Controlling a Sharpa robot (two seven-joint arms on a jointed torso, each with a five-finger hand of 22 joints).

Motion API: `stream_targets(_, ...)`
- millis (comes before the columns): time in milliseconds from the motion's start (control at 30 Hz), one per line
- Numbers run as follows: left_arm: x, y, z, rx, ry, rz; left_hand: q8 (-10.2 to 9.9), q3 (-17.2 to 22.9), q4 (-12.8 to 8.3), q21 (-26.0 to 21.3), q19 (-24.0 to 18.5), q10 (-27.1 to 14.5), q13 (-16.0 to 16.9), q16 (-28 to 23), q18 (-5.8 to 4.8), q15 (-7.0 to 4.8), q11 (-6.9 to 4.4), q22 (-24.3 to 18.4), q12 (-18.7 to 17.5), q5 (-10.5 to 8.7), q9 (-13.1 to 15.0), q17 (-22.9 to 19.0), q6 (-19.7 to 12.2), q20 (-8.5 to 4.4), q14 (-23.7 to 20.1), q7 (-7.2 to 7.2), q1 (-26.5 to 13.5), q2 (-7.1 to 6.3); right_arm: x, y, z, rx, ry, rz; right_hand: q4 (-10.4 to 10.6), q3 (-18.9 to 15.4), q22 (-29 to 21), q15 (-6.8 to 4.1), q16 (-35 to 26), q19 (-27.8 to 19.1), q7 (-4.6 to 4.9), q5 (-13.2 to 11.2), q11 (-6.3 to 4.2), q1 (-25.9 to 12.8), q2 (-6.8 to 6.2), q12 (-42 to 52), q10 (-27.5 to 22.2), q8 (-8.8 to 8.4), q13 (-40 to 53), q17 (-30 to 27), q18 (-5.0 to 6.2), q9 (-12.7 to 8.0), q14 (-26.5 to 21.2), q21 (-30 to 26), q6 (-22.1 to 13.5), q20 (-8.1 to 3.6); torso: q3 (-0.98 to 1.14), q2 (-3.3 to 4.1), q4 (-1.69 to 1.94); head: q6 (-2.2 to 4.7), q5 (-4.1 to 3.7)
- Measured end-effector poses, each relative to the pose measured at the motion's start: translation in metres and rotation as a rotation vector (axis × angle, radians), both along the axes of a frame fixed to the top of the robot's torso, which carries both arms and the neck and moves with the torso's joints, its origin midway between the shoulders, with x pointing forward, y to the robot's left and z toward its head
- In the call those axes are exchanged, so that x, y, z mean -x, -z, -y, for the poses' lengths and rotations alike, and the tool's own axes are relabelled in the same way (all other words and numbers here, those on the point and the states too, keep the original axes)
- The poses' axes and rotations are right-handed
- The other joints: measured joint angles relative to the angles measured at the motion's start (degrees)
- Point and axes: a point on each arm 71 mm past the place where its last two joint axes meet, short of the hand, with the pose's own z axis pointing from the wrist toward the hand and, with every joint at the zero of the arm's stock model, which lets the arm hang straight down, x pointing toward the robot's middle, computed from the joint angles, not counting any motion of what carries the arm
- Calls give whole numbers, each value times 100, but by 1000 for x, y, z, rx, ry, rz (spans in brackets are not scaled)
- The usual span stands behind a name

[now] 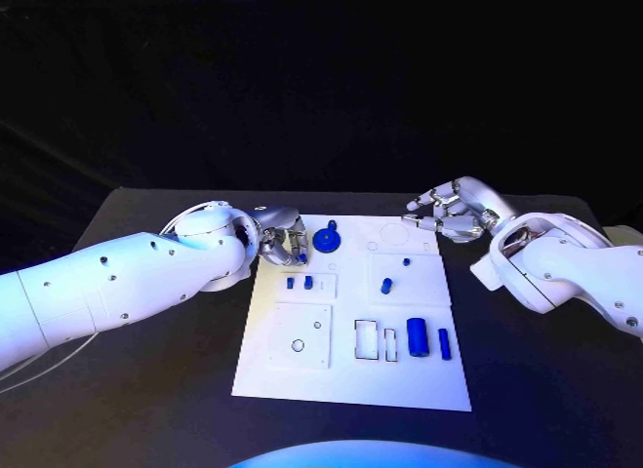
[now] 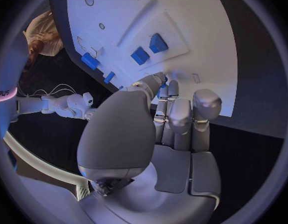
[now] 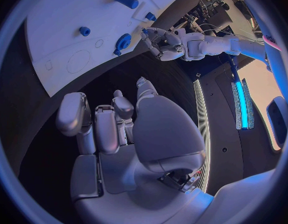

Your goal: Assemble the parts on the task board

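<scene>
Left hand (image 1: 276, 241) sits at the task board (image 1: 352, 380)'s left edge near its far corner, just beside the blue round part (image 1: 330, 237); from the wrist view its fingers (image 2: 180, 115) lie curled together over the board's rim, and a sliver of blue shows at their tips, but whether they pinch anything I cannot tell; two small blue blocks (image 1: 301, 283) stand in the plate just nearer the robot than that hand; further right a small blue peg (image 1: 386, 286) stands mid-board, and a blue cylinder (image 1: 419, 336) with a slimmer blue bar (image 1: 444, 343) lies toward the near right; right hand (image 1: 448, 213) hovers off the board's far right corner over the black table (image 1: 139, 409), fingers loosely bent and apart, holding nothing; judgement: the step in hand appears to be the left hand working the small blue part at its fingertips; it should settle its fingertips squarely on that part before lifting, keep the wrist low and steady, and avoid brushing the two blocks beside it; the right hand is best kept clear
</scene>
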Motion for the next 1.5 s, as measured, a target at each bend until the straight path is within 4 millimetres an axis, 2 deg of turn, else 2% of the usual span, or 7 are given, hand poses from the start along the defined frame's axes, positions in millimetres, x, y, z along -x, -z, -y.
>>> stream_targets(1100,0,7,2,-7,5,-19,-10,0,0,0,0,0,-4,0,0,0,0,-3,-18,0,-19,-5,-1,0,0,0,0,0,0,0,-1,-1,-2,0,0,0,0,0,0,0,0,0,0,0,0,0,0,0,-2,0,0,0,0,0,0,0,1,0,1,-42,-3)
stream_targets(1233,0,7,2,-9,3,-20,-57,0,0,0,0,0,-22,0,0,0,0,-7,-63,0,-41,-16,-1,0,0,0,-10,-11,0,0,-1,-1,-2,0,0,0,0,0,0,0,0,0,0,0,0,0,0,0,-3,-1,-1,0,0,0,0,0,1,-3,0,-42,4)
stream_targets(1300,0,7,2,-11,1,-21,-136,0,0,0,0,-13,-34,0,0,0,13,-12,-101,1,-80,-19,-72,0,0,70,-46,-46,0,0,-1,-1,-2,0,0,0,0,0,0,0,0,0,0,0,0,0,0,0,-3,-1,0,0,0,0,0,0,1,-3,0,-41,5)
stream_targets(1367,0,8,1,-14,-1,-24,-292,-16,-16,0,0,-6,-36,11,0,17,73,7,-119,2,-170,-25,-288,0,10,157,-85,-85,0,0,-1,-1,-2,0,0,0,0,0,0,0,0,11,0,0,0,0,0,6,-3,-1,0,0,0,0,0,0,1,-3,0,-39,4)
stream_targets(1400,0,8,1,-15,-3,-25,-335,-16,-16,0,0,0,-40,23,-38,45,103,16,-130,2,-197,-31,-353,0,3,186,-97,-97,0,0,-1,-1,-2,0,0,0,0,0,0,0,0,22,0,0,0,0,0,21,-3,-6,0,0,0,0,0,0,1,-3,0,-38,4)
stream_targets(1433,0,8,1,-16,-4,-25,-354,-16,-16,0,0,0,-40,23,-77,52,103,19,-130,2,-210,-31,-375,0,11,208,-97,-97,0,0,-1,-1,-2,0,0,0,0,0,0,0,0,22,0,0,0,0,0,21,-3,-8,0,0,0,0,0,0,1,-3,0,-37,2)
stream_targets(1500,0,8,1,-18,-6,-26,-354,-16,-16,0,0,0,-40,23,-88,52,104,19,-130,2,-232,-31,-402,0,11,235,-97,-97,0,0,-1,-1,-2,0,0,0,0,0,0,0,0,22,0,0,0,0,0,21,-3,-8,0,0,0,0,0,0,0,-3,0,-32,0)
